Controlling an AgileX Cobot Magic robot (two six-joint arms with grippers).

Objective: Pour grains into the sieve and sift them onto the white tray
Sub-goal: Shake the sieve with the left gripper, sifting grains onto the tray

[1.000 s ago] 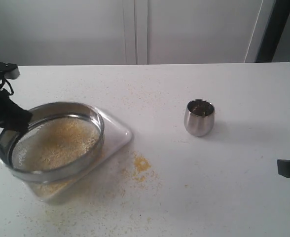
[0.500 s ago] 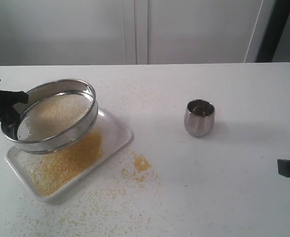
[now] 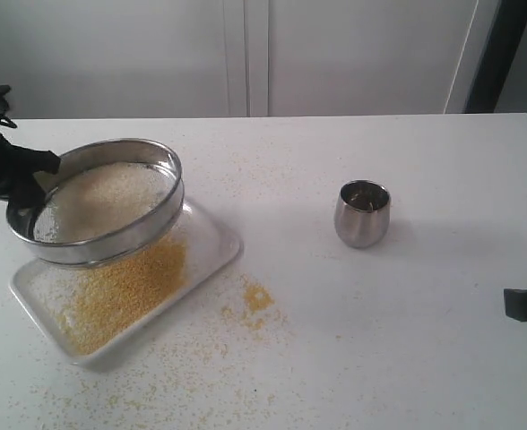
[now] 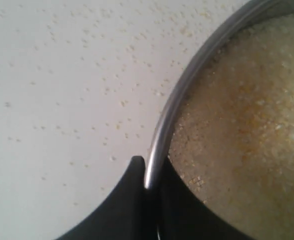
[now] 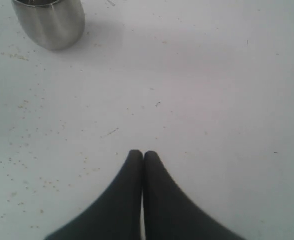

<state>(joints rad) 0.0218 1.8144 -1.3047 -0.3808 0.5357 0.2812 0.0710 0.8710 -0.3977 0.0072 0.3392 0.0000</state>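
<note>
Left wrist view: left gripper (image 4: 149,170) pinches the sieve (image 4: 183,92) by its thin rim. Rigid steel, likely slick; loose grains (image 4: 247,130) shift easily. The right gripper (image 5: 143,157) is closed, empty.

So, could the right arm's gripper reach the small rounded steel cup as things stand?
Probably yes: the shut right gripper hovers over white table, with nothing between it and the steel cup; its jaws must open first.

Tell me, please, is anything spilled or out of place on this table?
Yes. Grains lie on the table outside the white tray: a small yellow heap just right of it in the exterior view, and loose specks in front. The sieve, held above the tray by the left claw, looks normal.
</note>
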